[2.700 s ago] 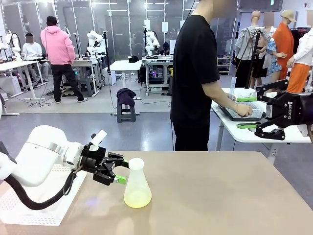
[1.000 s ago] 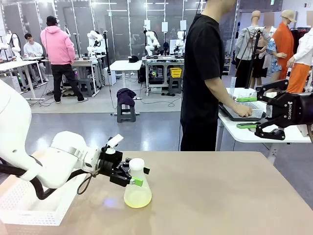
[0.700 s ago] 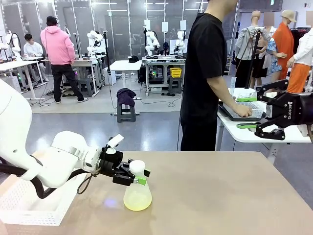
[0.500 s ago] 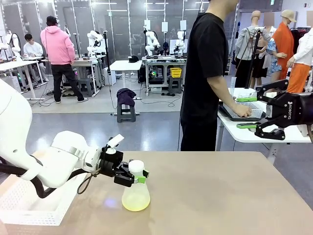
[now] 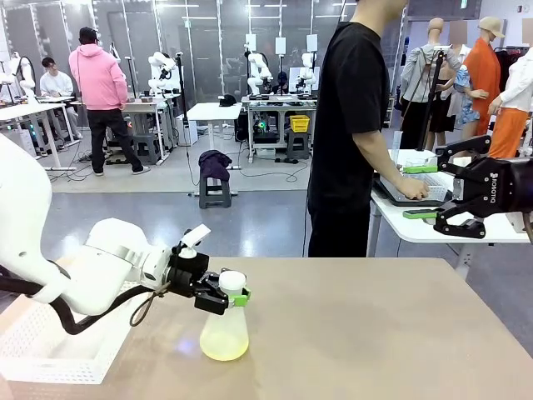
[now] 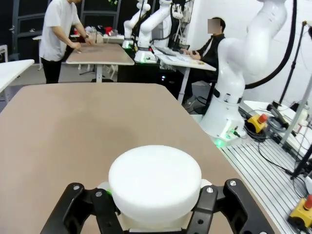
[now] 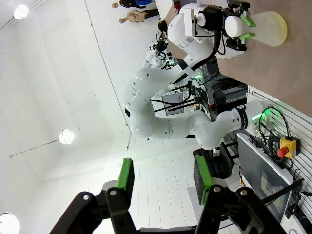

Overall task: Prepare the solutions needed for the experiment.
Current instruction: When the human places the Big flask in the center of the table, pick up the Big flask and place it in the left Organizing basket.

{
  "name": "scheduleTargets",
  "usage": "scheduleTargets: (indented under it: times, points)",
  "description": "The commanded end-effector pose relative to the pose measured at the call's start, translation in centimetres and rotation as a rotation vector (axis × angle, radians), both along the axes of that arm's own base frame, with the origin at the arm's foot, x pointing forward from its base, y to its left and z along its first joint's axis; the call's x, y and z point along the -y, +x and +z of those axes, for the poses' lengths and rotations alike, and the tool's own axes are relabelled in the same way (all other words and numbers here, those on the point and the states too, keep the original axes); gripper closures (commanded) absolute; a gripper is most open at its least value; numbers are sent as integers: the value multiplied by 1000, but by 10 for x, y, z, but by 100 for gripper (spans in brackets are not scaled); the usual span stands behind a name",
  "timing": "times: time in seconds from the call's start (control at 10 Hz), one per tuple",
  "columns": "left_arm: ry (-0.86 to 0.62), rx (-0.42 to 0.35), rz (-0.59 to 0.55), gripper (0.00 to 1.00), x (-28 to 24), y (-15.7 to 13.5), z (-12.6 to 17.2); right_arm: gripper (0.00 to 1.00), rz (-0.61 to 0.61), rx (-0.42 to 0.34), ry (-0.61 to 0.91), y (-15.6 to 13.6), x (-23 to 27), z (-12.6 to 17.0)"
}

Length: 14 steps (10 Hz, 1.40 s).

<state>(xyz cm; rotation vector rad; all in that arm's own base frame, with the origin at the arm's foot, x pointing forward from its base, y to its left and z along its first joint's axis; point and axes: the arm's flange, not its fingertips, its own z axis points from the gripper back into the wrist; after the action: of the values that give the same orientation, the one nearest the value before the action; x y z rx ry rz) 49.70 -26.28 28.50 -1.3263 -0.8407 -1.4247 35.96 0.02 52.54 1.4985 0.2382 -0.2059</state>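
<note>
A translucent conical flask with a white round cap stands left of the table's middle, leaning slightly. A shallow layer of pale yellow-green solutions lies in its bottom. My left gripper is shut on the flask's neck just under the cap. In the left wrist view the cap sits between the black fingers of the left gripper. My right gripper hangs open and empty high at the right, away from the table. The right wrist view has its green pads apart and the flask far off.
A white perforated tray lies at the table's left front corner under my left arm. A person in black stands beyond the far edge, a hand at a white basket in a black tray on another table. The tan tabletop stretches to the right of the flask.
My left gripper closed on the flask's neck. The flask has since shifted a little to the left with it. The right arm has not moved.
</note>
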Motion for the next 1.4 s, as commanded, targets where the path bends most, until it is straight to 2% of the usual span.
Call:
scheduleTargets:
  times: [0.0,0.2,0.5,0.7,1.1,1.3]
  points:
    - [50,-18,-72,100,-22,-20,30,37,-1,7,7,-1,0,2]
    - [33,15,-71,100,-45,-37,58,37,-1,7,7,-1,0,2]
    - [-46,93,22,100,-109,-45,100,37,-1,7,7,-1,0,2]
    - [-63,142,121,100,-170,-54,127,37,-1,7,7,-1,0,2]
    - [-99,194,323,100,-287,-72,156,37,-1,7,7,-1,0,2]
    - [-175,188,377,100,-331,-76,149,37,-1,7,7,-1,0,2]
